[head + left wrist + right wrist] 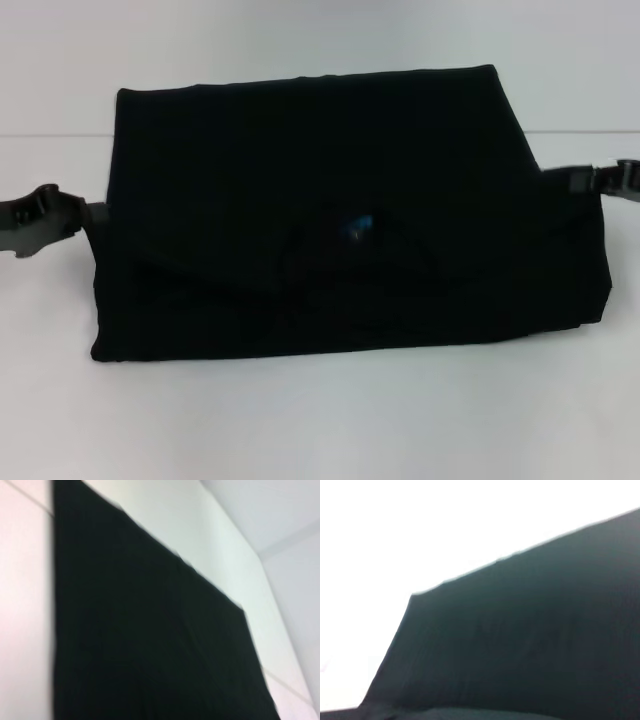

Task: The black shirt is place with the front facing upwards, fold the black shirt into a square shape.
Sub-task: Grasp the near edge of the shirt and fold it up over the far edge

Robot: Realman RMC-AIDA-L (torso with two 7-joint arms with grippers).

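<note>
the black shirt (340, 215) hangs as a wide folded sheet over the white table (320, 420), stretched between the two grippers, its lower fold resting on the tabletop. the left gripper (88, 215) meets the cloth at its left edge and the right gripper (560, 182) at its right edge; both are clamped on it. a small blue neck label (358, 226) shows near the middle. both wrist views are filled by black cloth against the pale table
</note>
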